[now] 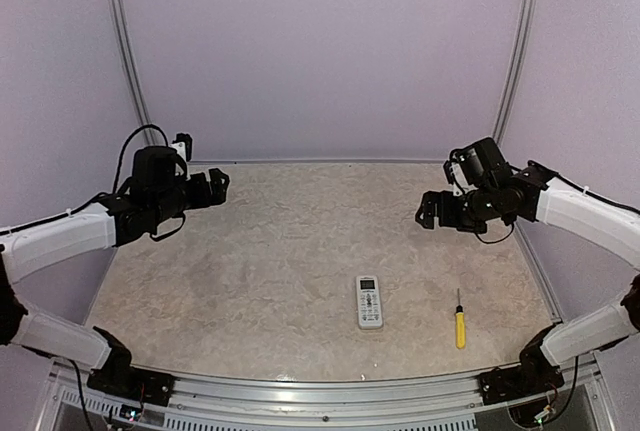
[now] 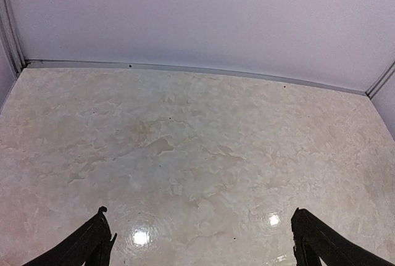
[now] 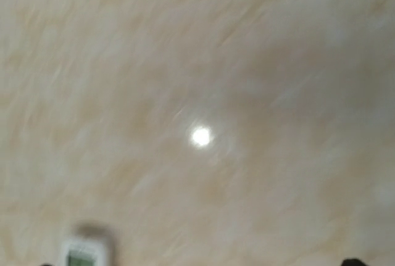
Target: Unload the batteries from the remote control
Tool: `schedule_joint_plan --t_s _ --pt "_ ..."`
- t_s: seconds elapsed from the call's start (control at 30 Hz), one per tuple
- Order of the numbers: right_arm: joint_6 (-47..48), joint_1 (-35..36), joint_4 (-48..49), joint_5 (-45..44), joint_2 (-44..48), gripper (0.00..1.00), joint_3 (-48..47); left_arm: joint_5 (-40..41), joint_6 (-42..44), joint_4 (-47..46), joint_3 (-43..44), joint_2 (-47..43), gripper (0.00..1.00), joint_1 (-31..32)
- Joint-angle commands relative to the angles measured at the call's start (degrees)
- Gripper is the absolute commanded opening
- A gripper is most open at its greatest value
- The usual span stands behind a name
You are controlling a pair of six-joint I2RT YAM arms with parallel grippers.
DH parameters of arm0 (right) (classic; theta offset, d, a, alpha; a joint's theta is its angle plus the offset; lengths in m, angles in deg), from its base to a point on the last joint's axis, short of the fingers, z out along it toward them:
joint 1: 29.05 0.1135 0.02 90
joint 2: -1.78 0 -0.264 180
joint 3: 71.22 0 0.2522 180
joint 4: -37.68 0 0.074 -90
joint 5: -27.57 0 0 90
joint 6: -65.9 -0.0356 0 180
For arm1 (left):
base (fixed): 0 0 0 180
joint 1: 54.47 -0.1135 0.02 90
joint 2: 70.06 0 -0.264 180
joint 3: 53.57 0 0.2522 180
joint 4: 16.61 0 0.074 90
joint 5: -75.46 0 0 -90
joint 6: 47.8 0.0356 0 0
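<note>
Left claw: My left gripper [image 1: 215, 188] hung above the far left part of the table, holding nothing. In its wrist view the left gripper [image 2: 200, 213] was spread wide. Only the two dark fingertips [image 2: 86, 244] showed at the bottom corners, cut off by the frame edge.

Right claw: My right gripper [image 1: 428, 213] hung above the far right part of the table, tilted downward, also holding nothing. Its wrist view was heavily blurred. I could make out only two dark slivers at the bottom edge, far apart, so the jaws read as spread. From overhead the fingers were too small to judge.

Remote control: The remote control [image 1: 370, 301] lay flat on the table, right of centre and toward the near edge, well apart from both claws. It lay face up with its little display at the far end, so its back was hidden against the table. In the right wrist view the remote control [image 3: 85, 252] was a smeared white shape with a greenish display, cut off at the bottom left.

Screwdriver: A yellow-handled screwdriver [image 1: 460, 323] lay to the right of the remote, apart from it, with its thin shaft pointing away from me.

Table: The table [image 1: 280, 251] had a beige marbled top with bright spots of glare in both wrist views.

Surroundings: Pale lilac walls [image 1: 320, 51] enclosed the table on three sides.
</note>
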Motion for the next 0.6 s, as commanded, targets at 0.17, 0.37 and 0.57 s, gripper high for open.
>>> schedule_joint_plan --t_s 0.17,0.37,0.57 --pt "-14.0 17.2 -5.0 -6.7 -10.0 1.0 -2.1 -1.5 2.3 -1.9 3.3 4.1 0.99 4.4" --pt "-18.6 25.7 -6.3 -9.4 -19.3 1.0 -7.1 -0.5 3.0 -1.4 3.2 4.5 0.99 5.5" --pt "-19.3 30.2 -6.9 -8.1 -28.0 1.0 -12.4 0.4 3.2 -0.6 2.2 2.9 0.99 5.5"
